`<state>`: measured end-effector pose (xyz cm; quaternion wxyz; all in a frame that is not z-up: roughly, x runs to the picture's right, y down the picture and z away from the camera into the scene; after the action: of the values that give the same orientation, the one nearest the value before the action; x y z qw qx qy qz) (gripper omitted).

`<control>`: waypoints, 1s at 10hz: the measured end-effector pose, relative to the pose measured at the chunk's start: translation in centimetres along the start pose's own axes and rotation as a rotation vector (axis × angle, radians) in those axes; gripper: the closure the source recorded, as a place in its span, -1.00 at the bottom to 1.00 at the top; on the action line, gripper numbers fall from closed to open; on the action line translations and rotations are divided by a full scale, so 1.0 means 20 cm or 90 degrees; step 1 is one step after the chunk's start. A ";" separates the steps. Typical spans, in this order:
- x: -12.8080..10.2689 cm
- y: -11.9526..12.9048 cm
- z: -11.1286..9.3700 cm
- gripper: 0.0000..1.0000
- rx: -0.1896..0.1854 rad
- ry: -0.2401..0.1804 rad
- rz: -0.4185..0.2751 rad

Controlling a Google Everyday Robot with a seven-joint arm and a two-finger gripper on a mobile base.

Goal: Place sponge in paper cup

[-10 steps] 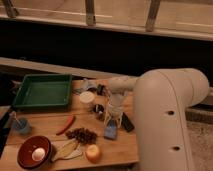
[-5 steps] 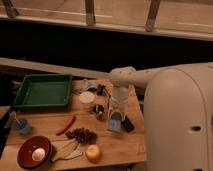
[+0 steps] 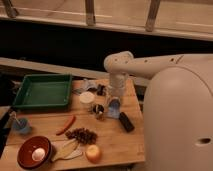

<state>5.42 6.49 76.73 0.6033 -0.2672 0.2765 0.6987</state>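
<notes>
lifted now, sponge (image 3: 114,109) hangs pinched in tool (image 3: 114,103) beside paper cup (image 3: 87,98), black bar (image 3: 126,121) near.

sponge (image 3: 113,109) partly hidden under gripper (image 3: 115,100), arm (image 3: 150,63) cropped

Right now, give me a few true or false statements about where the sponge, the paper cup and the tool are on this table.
1. The sponge is inside the paper cup. False: it hangs in the tool beside the cup.
2. The tool is raised, holding the sponge. True.
3. The black bar lies in the green tray. False: it lies on the table, on the far side of the sponge from the cup.
4. The brown bowl at the table's near corner holds a pale egg-shaped thing. True.
</notes>
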 end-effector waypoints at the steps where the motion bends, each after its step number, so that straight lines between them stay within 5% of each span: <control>1: -0.04 0.07 -0.07 1.00 0.001 -0.017 -0.016; 6: -0.15 0.49 -0.38 1.00 -0.021 -0.103 -0.113; 10: -0.15 0.49 -0.39 1.00 -0.019 -0.102 -0.115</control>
<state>-3.55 -2.28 74.09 0.6800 -0.2431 0.1917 0.6646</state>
